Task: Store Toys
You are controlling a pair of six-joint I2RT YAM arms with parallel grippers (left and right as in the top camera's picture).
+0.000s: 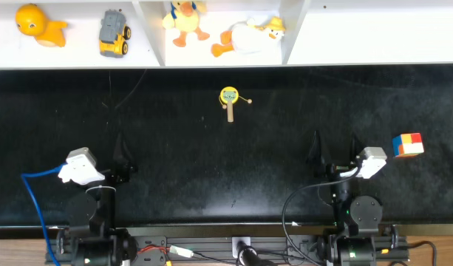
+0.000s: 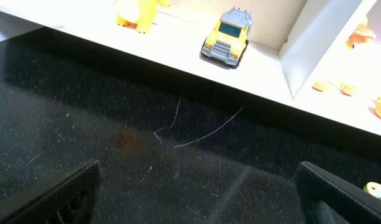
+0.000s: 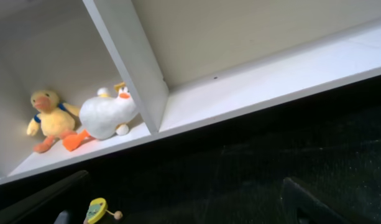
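Observation:
A small yellow rattle drum with a wooden handle (image 1: 229,100) (image 3: 97,211) lies on the black mat (image 1: 226,155) near the shelf. A colourful cube (image 1: 408,145) sits at the mat's right side. My left gripper (image 1: 122,151) rests open near the left front, fingers (image 2: 59,193) spread wide over bare mat. My right gripper (image 1: 333,151) is open at the right front, left of the cube. In the white shelf (image 1: 226,59) sit a yellow duck (image 1: 40,26), a yellow truck (image 1: 114,33) (image 2: 227,37), a plush duck (image 1: 185,21) (image 3: 46,118) and a white plush goose (image 1: 248,37) (image 3: 106,115).
The shelf has white dividers (image 1: 152,29) (image 3: 131,62); its right compartment (image 1: 381,29) holds nothing. A blue cable (image 1: 34,199) runs by the left arm's base. The mat's front edge meets a wooden table edge (image 1: 226,230).

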